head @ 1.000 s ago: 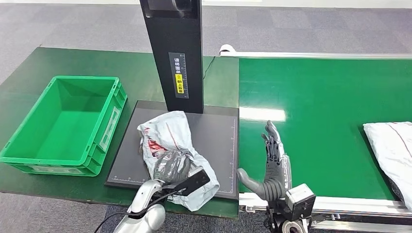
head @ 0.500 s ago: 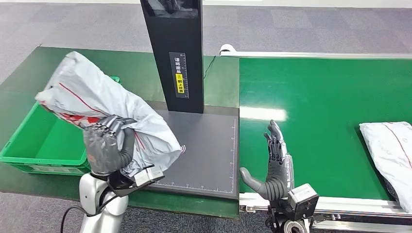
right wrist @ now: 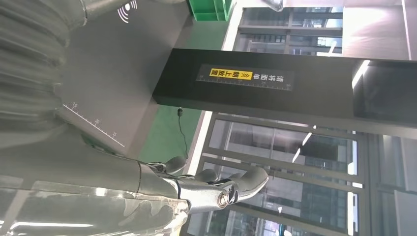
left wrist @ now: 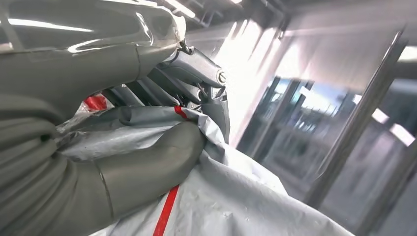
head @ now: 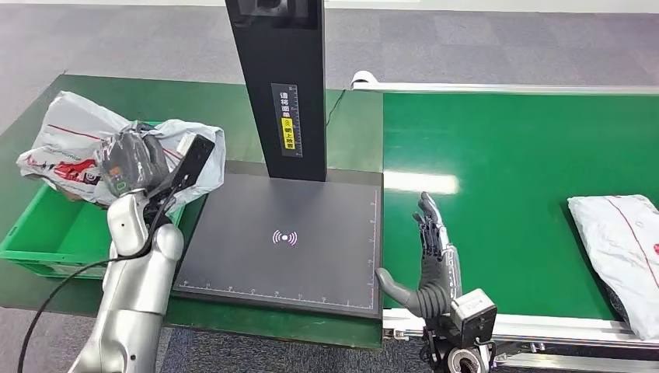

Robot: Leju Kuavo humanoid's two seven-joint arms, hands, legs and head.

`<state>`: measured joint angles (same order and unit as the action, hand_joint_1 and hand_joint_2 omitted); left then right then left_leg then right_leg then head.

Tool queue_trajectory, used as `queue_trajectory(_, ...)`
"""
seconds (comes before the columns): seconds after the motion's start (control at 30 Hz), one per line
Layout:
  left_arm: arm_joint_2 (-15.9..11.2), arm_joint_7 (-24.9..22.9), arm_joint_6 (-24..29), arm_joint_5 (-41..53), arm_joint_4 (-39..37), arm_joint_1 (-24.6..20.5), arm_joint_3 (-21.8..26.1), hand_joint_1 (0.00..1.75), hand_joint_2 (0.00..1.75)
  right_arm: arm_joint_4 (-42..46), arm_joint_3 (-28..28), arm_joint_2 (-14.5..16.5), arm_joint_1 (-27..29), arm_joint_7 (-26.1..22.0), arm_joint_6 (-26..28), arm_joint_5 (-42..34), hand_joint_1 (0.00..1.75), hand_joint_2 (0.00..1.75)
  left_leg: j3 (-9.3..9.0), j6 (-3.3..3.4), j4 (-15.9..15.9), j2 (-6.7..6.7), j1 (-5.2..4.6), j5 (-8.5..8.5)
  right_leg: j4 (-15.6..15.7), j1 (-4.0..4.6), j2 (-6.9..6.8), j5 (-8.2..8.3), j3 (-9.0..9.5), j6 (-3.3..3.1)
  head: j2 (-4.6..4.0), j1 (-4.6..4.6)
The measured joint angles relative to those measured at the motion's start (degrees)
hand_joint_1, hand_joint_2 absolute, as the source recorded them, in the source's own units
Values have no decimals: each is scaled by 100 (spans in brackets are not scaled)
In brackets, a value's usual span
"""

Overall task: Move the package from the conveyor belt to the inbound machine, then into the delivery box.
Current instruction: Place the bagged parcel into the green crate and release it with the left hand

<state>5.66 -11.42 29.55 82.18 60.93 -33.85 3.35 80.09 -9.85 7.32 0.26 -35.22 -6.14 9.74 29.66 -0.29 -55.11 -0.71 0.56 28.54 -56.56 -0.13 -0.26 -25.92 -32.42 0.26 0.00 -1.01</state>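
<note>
My left hand (head: 128, 162) grips a crumpled white plastic package (head: 66, 144) with red print and holds it in the air above the green delivery box (head: 47, 233) at the left. In the left wrist view the thumb and fingers (left wrist: 196, 73) close on a fold of the package (left wrist: 231, 196). The black scanning plate of the inbound machine (head: 287, 237) lies bare, showing a white signal mark. My right hand (head: 431, 268) stands open with fingers straight, at the near edge of the conveyor belt (head: 513, 171), holding nothing. The right wrist view shows its fingers (right wrist: 216, 189) spread.
The machine's black post (head: 281, 85) rises behind the plate. A second white package (head: 622, 249) lies on the belt at the far right. The box and machine stand on a dark green table (head: 233, 116). Grey carpet lies beyond.
My left hand lifted the package off the scanning plate and carried it left, to above the green box. The package on the belt has crept slightly left. My right hand has barely moved.
</note>
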Motion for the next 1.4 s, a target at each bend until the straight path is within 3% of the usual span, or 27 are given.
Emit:
queue_trajectory(0.07,-181,-193,-191,9,-589,-380,4,175,0,-26,1,-6,-8,8,0,10,0,175,2,0,0,0,0,0,0,0,0,0,-2,0,0,0)
queue_trajectory(0.1,-263,-272,-293,9,-860,-548,11,155,0,-36,1,-9,-9,15,0,19,0,175,4,0,0,0,0,0,-1,0,0,0,-4,0,0,0)
queue_trajectory(0.13,-341,-331,-376,9,-1114,-698,23,120,0,-41,2,-12,-9,24,-1,28,0,175,7,0,0,0,0,0,-1,0,0,0,-7,0,0,0)
queue_trajectory(0.2,-477,-394,-471,8,-1538,-938,56,33,0,-44,5,-19,-9,48,-9,45,0,175,13,0,0,-2,0,1,-1,0,1,0,-14,0,0,-1)
queue_trajectory(0.23,-533,-405,-479,7,-1710,-1031,76,9,0,-44,8,-23,-8,60,-16,50,0,175,15,0,0,-2,0,1,-1,0,1,0,-16,0,0,-1)
queue_trajectory(0.27,-581,-410,-450,6,-1848,-1101,94,0,0,-44,10,-26,-8,72,-25,56,0,175,17,0,0,-1,0,1,-1,0,1,0,-18,0,0,-1)
queue_trajectory(0.53,-796,31,846,-278,-2269,-1193,330,0,0,-38,16,-31,4,152,-48,88,0,175,25,0,0,2,0,1,-1,0,0,-1,-24,0,0,0)
queue_trajectory(0.67,-803,497,1026,-421,-2017,-987,448,0,0,-21,17,-31,10,189,-48,71,0,175,25,0,-1,-1,-1,1,-1,0,1,-1,-25,0,0,1)
queue_trajectory(0.8,-570,1834,1037,-802,-995,-525,824,0,0,-3,21,-30,24,205,-42,51,0,175,27,0,-1,-3,-1,1,-1,-1,3,-1,-31,0,0,0)
queue_trajectory(0.93,0,3970,1045,-1821,117,-158,1585,0,0,12,21,-22,48,216,18,44,0,175,35,0,-1,-2,-2,4,1,-2,2,-1,-37,1,0,-1)
queue_trajectory(1.0,277,4609,1047,-2309,483,-32,1903,0,0,17,21,-18,53,220,43,44,0,175,35,1,-1,-2,-2,5,1,-3,2,-1,-37,1,0,-1)
queue_trajectory(1.13,593,4823,1047,-2493,922,122,2257,0,0,26,21,-7,65,220,58,46,0,175,35,0,-1,3,-1,3,1,-2,0,-1,-36,1,-1,0)
queue_trajectory(1.3,777,4895,1043,-2614,1168,204,2426,0,0,26,23,8,69,220,91,55,0,175,33,-1,-1,1,-1,1,-1,-1,1,0,-35,0,0,1)
queue_trajectory(1.37,808,4891,966,-3078,1235,304,2349,0,0,26,24,8,69,225,212,84,0,175,32,-1,-1,1,-1,2,-1,-2,1,0,-36,0,0,0)
queue_trajectory(1.4,801,4771,801,-3523,1287,417,2197,0,44,28,30,8,68,235,322,97,0,175,32,-1,-1,1,-2,2,-1,-2,1,-1,-36,0,0,0)
